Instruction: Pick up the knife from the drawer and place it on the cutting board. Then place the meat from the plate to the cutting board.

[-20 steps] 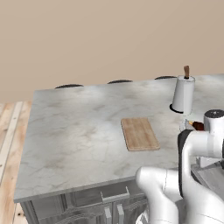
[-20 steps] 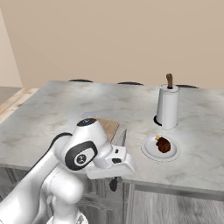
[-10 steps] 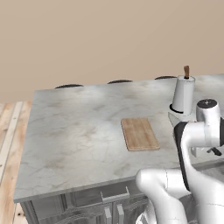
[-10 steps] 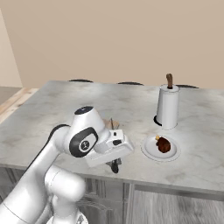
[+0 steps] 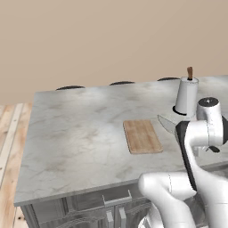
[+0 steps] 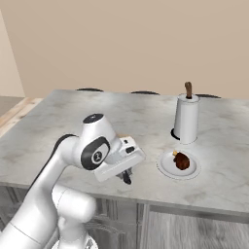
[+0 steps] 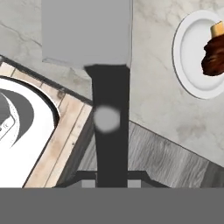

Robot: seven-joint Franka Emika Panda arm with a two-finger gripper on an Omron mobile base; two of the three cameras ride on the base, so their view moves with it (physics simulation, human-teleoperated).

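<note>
A grey-veined marble counter (image 5: 80,133) with a squared edge stands before a plain beige wall, wood-plank floor (image 5: 9,147) to its left and grey wood-grain cabinet fronts below. The rectangular light-brown cutting board (image 5: 142,136) lies flat some way back from the front edge, its grain running lengthwise. The gripper (image 6: 127,178) is clenched on the knife (image 7: 108,127), black handle between the fingers and broad grey blade reaching out over the marble. Nearby (beside a tall white cylinder (image 6: 186,119) with a brown top) the round white plate (image 6: 178,166) carries the lumpy reddish-brown meat (image 6: 182,160)
</note>
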